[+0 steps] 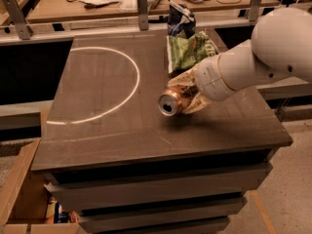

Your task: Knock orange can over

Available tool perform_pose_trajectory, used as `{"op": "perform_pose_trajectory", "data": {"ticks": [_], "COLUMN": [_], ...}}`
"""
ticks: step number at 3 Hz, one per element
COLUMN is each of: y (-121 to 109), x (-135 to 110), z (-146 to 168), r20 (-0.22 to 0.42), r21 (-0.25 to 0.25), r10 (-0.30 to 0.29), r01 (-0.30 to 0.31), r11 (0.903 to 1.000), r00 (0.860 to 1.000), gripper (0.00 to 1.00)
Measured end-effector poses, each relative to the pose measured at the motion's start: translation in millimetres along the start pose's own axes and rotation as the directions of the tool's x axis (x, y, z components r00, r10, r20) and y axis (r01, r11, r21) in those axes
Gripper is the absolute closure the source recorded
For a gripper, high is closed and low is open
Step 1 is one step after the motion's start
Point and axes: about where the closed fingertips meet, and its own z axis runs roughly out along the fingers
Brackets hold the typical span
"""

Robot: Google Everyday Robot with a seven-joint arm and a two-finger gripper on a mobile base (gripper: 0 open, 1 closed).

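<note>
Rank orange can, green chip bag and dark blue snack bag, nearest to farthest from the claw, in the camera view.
The claw is over the table's right-centre.
1. orange can: right at the claw, tipped on its side, top facing the camera.
2. green chip bag: just behind the claw, toward the back edge.
3. dark blue snack bag: farthest, behind the chip bag at the back edge.

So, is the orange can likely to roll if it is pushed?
Probably yes: the orange can lies on its side at the gripper, round end facing the camera, over a flat table. Small, so likely light; a gentle push may suffice.
</note>
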Motion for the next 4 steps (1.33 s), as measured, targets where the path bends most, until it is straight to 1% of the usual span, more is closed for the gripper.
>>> {"op": "perform_pose_trajectory", "data": {"ticks": [1, 2, 3, 4], "y": [-1, -2, -1, 2], "x": [6, 11, 17, 18], "z": [3, 4, 5, 7], "r20": [-0.066, -0.128, -0.168, -0.170], "r21": [0.002, 0.004, -0.022, -0.059], "r10": [-0.038, -0.066, -0.100, -0.116], "r01": [0.039, 0.067, 0.098, 0.107], "r11": [0.9992, 0.9977, 0.9949, 0.9925], "r00": [0.997, 0.990, 0.981, 0.979], "gripper": [1.00, 0.82, 0.51, 0.29]}}
